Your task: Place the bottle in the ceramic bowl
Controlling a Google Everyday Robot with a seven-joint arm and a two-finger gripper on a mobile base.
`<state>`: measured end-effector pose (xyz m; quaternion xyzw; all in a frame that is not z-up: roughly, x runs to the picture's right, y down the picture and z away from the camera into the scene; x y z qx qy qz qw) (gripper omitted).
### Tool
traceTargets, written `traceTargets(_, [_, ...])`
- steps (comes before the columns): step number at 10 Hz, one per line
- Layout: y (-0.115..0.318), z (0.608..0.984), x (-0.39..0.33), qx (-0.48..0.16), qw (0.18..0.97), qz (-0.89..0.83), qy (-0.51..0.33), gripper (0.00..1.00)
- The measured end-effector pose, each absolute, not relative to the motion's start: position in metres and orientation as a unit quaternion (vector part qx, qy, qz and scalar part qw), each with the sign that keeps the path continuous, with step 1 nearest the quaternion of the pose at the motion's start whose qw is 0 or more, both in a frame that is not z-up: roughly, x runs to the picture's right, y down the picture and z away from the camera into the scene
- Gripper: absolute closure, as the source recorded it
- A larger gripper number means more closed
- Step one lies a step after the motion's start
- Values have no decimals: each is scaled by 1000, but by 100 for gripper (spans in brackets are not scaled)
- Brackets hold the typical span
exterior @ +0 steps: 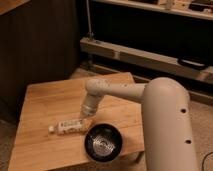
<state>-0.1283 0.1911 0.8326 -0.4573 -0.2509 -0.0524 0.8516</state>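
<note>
On the wooden table (45, 100), found the ceramic bowl (89, 145) nearest at 6 o'clock, the bottle (67, 126) lying flat just beside it at its 10 o'clock, the gripper (84, 120) clenched on the bottle's 3 o'clock end, and metal shelving (150, 56) farthest back at 12 o'clock.

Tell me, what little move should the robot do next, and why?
Probably lift a little. The gripper is down at one end of the bottle and looks shut on it, but the bottle lies flat on the wooden table. The ceramic bowl sits close beside it, so the bottle must clear its rim first.
</note>
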Motion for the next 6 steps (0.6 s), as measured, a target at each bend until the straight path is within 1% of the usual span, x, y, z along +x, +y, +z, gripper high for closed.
traceTargets(3, [175, 842, -90, -432, 864, -27, -258, 100])
traceTargets(5, [166, 846, -49, -413, 868, 11, -275, 100])
traceTargets(6, [163, 847, -44, -409, 869, 20, -278, 100])
